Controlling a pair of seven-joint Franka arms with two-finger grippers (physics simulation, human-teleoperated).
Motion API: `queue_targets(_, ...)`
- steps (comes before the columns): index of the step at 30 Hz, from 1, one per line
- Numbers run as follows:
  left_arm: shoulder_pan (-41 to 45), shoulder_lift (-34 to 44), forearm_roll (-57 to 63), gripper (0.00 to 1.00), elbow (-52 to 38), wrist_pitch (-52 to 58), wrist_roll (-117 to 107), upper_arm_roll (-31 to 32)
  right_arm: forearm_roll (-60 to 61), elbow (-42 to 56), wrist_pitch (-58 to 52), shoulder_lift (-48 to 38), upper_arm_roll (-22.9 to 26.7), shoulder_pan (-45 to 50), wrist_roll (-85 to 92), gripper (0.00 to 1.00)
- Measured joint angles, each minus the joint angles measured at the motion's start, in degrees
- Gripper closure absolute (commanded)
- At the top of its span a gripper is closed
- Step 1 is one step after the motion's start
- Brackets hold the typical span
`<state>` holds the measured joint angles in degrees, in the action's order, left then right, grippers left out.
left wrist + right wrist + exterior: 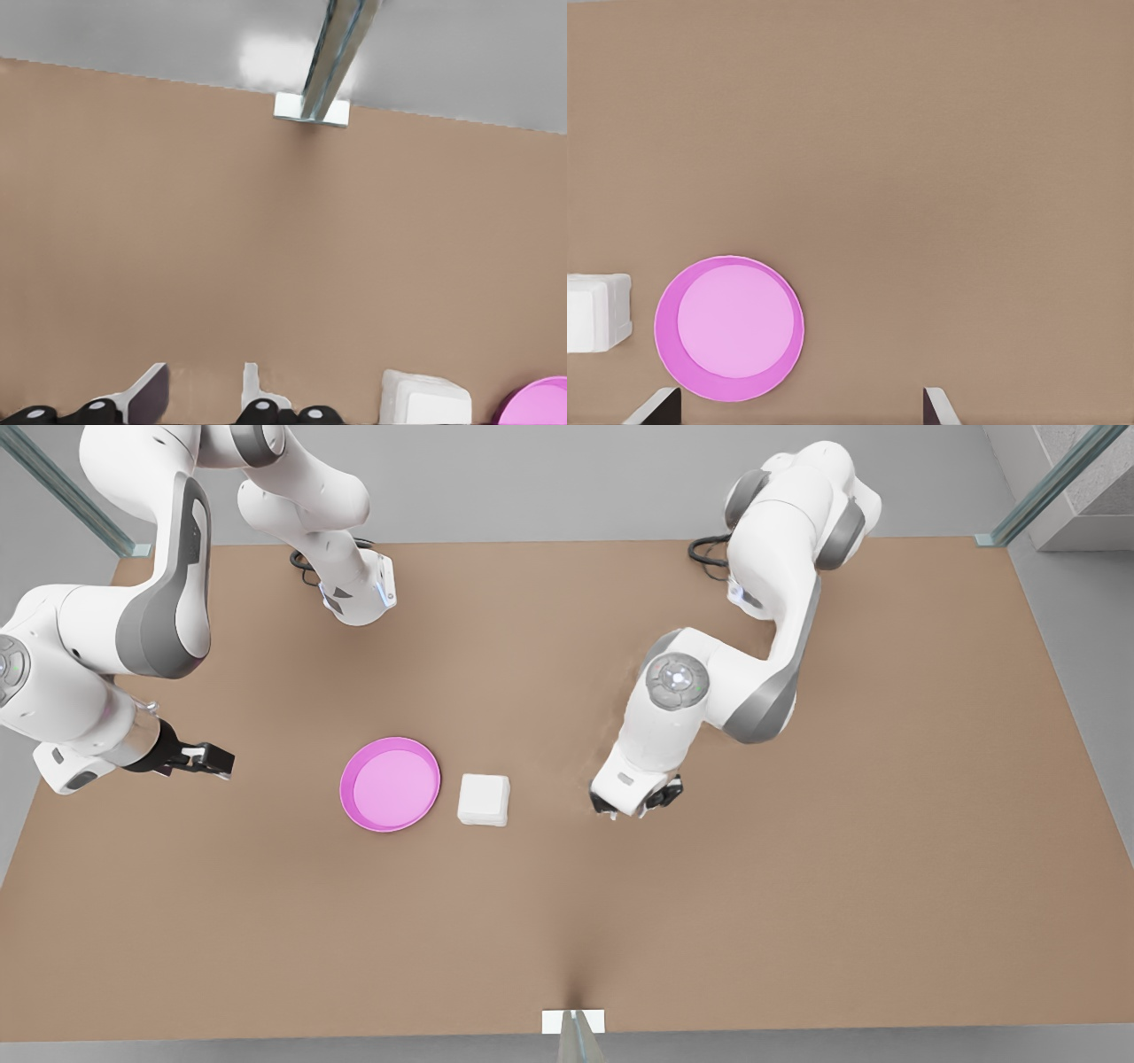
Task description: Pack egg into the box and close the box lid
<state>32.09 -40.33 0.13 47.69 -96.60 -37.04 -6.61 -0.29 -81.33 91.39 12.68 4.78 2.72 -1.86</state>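
Note:
The white square box (483, 818) sits on the table with its box lid (485, 793) down flat on it. The egg is hidden. My left gripper (640, 804) hangs low over the table at the front view's right of the box, a short way off and open with nothing in it. In the left wrist view its fingers (151, 394) stand apart, with the box (425, 400) off to one side. My right gripper (217, 762) is at the front view's left, apart from the pink plate, open wide and empty, its fingertips (656, 409) far apart.
A round pink plate (390, 784) with nothing on it lies just to the front view's left of the box, also seen from both wrists (731, 328) (542, 405). A camera bracket (573, 1021) stands at the table's near edge. Bare brown table surrounds everything.

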Motion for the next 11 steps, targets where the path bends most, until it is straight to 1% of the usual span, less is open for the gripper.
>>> queue_targets(2, -3.22, 4.48, -0.78, 0.00, 3.37, 6.22, 3.57, -6.57, 0.01, 0.00, 0.00, 0.04, 0.03, 0.01, 0.01, 0.00)
queue_targets(4, -6.62, 6.42, -3.16, 0.00, 4.48, 10.55, 6.76, -10.51, 0.01, 0.00, 0.00, 0.11, 0.03, -0.04, 0.02, 0.00)
queue_targets(5, -10.55, 9.94, -3.65, 0.00, 9.11, 11.48, 8.26, -7.91, 0.01, 0.00, 0.00, 0.12, 0.04, -0.06, 0.02, 0.00)
queue_targets(6, -19.19, 16.41, -1.42, 0.00, 18.10, 11.33, 9.72, 1.65, 0.02, 0.00, 0.00, 0.12, 0.04, -0.08, 0.03, 0.00)
queue_targets(7, -25.52, 22.77, 0.57, 0.00, 26.04, 11.09, 11.12, 8.22, 0.02, 0.00, 0.01, 0.13, 0.04, -0.08, 0.03, 0.00)
queue_targets(8, -28.62, 26.91, 2.04, 0.00, 30.62, 10.96, 12.46, 11.64, 0.01, 0.00, 0.01, 0.15, 0.04, -0.09, 0.03, 0.00)
queue_targets(9, -29.98, 29.11, 3.15, 0.00, 32.98, 10.90, 13.73, 13.42, 0.00, 0.00, 0.01, 0.20, 0.04, -0.07, 0.04, 0.00)
queue_targets(11, -30.87, 30.80, 4.63, 0.00, 34.82, 10.81, 16.08, 14.80, 0.01, 0.00, 0.01, 0.25, 0.08, -0.27, 0.07, 0.00)
